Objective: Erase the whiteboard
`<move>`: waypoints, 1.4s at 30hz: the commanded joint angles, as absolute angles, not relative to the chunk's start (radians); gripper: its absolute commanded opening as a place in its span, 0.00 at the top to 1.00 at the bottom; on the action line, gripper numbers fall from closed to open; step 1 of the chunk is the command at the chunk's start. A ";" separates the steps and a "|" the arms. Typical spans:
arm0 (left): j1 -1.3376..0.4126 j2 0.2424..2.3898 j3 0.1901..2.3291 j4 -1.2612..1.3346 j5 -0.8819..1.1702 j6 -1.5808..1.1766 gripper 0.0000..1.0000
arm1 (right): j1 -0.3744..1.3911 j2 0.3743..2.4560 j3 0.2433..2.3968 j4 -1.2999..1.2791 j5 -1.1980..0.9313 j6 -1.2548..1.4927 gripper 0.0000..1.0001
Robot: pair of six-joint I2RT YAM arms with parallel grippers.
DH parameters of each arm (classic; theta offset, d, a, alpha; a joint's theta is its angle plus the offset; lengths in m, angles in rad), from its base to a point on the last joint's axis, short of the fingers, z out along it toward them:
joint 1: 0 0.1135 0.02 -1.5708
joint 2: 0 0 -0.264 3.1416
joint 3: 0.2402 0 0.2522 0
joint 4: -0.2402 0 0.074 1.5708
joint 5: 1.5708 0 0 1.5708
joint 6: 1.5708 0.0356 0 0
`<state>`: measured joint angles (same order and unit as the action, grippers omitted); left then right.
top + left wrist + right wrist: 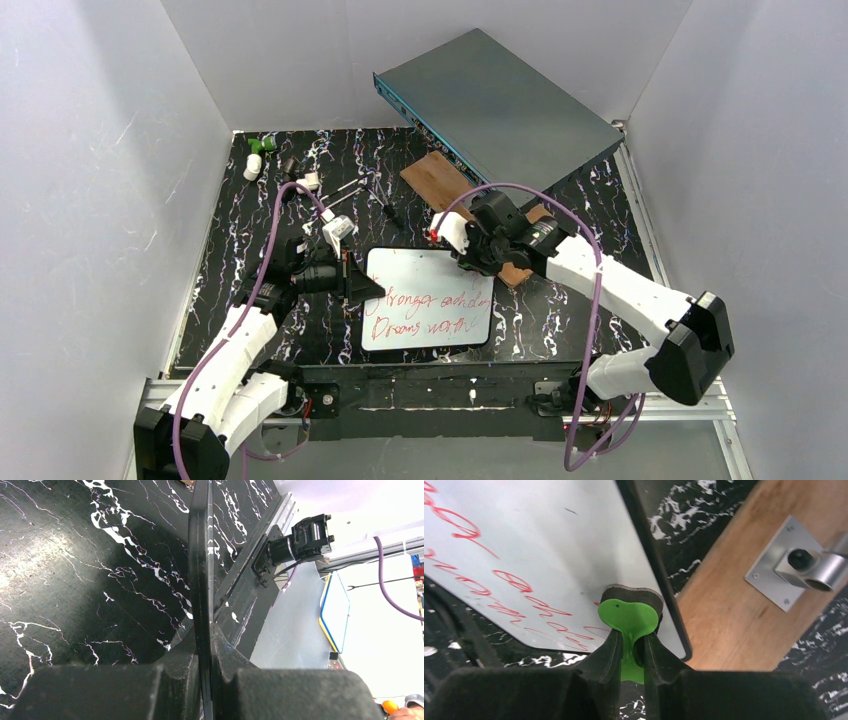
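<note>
The whiteboard (430,298) is held up above the table, with two lines of red handwriting on its lower half and its upper half blank. My left gripper (360,285) is shut on the board's left edge; in the left wrist view the thin black rim (201,580) runs edge-on between the fingers of that gripper (205,650). My right gripper (466,256) is over the board's top right corner. In the right wrist view that gripper (630,645) is shut on a green eraser (629,617), whose dark felt pad rests on the white surface (539,545) near the rim.
A grey-teal metal box (495,105) leans at the back right. A brown wooden plank (440,180) lies beside the board, with a metal bracket (794,565) on it. Small caps (258,150) and pens (385,205) lie at the back left.
</note>
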<state>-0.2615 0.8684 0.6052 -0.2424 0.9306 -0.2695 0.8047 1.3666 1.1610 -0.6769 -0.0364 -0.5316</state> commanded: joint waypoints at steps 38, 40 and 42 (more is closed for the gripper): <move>-0.285 0.845 0.629 -0.279 0.915 -0.158 1.00 | 0.809 1.315 1.062 -0.642 -0.119 -0.573 0.99; -0.286 0.845 0.627 -0.279 0.915 -0.159 1.00 | 0.831 1.335 1.086 -0.649 -0.118 -0.570 0.99; -0.285 0.846 0.629 -0.281 0.913 -0.157 1.00 | 0.847 1.354 1.115 -0.657 -0.121 -0.562 0.99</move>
